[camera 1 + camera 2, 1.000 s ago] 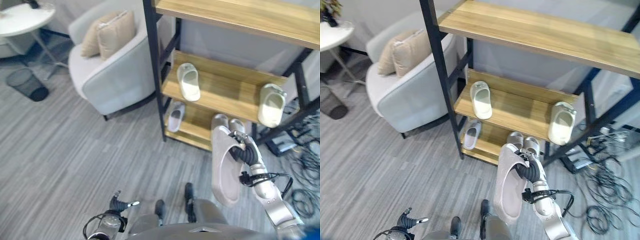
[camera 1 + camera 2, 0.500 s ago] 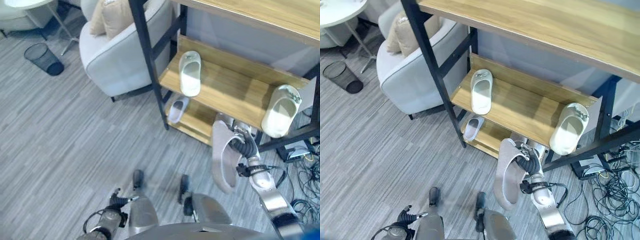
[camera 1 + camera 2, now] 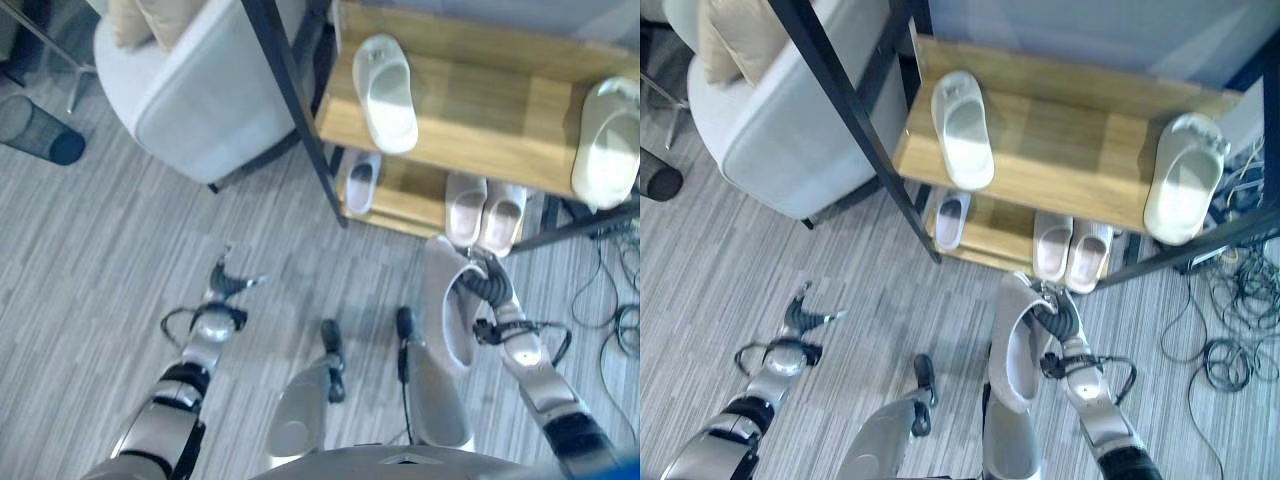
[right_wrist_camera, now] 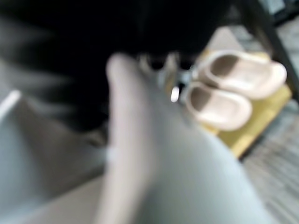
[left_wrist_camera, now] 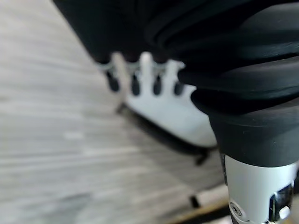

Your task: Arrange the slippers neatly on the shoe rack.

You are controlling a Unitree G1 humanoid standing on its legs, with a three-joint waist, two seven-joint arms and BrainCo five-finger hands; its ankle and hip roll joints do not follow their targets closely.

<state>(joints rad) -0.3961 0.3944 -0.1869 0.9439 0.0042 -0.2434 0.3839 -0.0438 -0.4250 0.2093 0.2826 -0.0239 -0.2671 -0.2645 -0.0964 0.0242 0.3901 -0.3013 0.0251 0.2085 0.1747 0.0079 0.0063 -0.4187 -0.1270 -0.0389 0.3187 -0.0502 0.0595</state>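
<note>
Your right hand (image 3: 1058, 318) has its fingers curled round the top edge of a pale grey slipper (image 3: 1012, 345), which hangs from that grip with its long axis running near-to-far, heel end towards you and the gripped end towards the shoe rack (image 3: 855, 130). The slipper is off the floor, just short of the rack's near edge and a little left of the hand itself.

What your next move turns on, as I judge it: the free spot on the bottom shelf (image 3: 405, 205) lies straight ahead of the held slipper and slightly left. A single small grey slipper (image 3: 359, 183) sits at the left end of that shelf, and a pinkish pair (image 3: 485, 209) sits side by side just beyond your right hand. The gap between them looks like the natural place, and the held slipper's long axis already lines up roughly with theirs, so you would mostly need to carry it forward and lay it flat.

On the middle shelf (image 3: 1070, 165) one whitish slipper (image 3: 962, 126) lies at the left and another (image 3: 1182, 177) at the right end, overhanging the near edge.

Your left hand (image 3: 226, 281) is out over the grey floor (image 3: 90, 250), well away from the rack, fingers loosely spread and holding nothing; the right hand is plainly the nearer one.

No brand, label or writing can be read on any slipper or on the rack.
</note>
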